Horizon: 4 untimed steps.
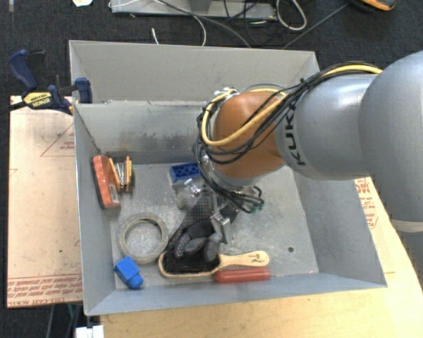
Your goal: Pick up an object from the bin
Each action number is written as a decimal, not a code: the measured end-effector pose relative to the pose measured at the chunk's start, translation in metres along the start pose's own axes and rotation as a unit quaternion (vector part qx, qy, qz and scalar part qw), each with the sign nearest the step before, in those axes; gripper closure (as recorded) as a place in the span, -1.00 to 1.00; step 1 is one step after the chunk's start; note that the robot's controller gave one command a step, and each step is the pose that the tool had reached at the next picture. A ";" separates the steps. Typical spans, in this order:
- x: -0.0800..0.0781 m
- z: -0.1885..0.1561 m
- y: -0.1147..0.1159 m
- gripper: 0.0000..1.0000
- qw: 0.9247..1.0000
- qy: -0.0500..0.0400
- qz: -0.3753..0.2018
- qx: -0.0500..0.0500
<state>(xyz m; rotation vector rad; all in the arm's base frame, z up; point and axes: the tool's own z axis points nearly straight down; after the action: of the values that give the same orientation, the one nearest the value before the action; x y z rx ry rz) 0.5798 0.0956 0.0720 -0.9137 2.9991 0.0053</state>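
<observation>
Item: my gripper (217, 225), low over the black head of the wooden hairbrush (210, 261), bin front centre. Grip state: I cannot tell. Risk: bristles give poor purchase, and the brush could slip and drag the red pen (241, 275) beside it.

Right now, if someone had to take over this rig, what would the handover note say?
Gripper: low in the bin, over the black head of the wooden-handled hairbrush by the front wall. I cannot see it holding anything.
Things: a red pen lies along the brush handle, and a tape roll is to the brush's left. A blue brick lies behind the gripper, a blue block in the front-left corner, and an orange stapler by the left wall.
Done: nothing lifted yet.
Left: grasp one thing and lift it clear.
</observation>
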 end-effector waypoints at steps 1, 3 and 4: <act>0.002 -0.003 0.003 1.00 0.999 -0.007 -0.053 0.002; 0.005 -0.038 0.005 1.00 0.999 -0.002 -0.052 -0.001; 0.003 -0.068 0.005 1.00 0.999 -0.004 -0.051 -0.001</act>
<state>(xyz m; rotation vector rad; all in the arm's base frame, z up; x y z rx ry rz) 0.5738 0.0975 0.1404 -1.0642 2.9405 0.0103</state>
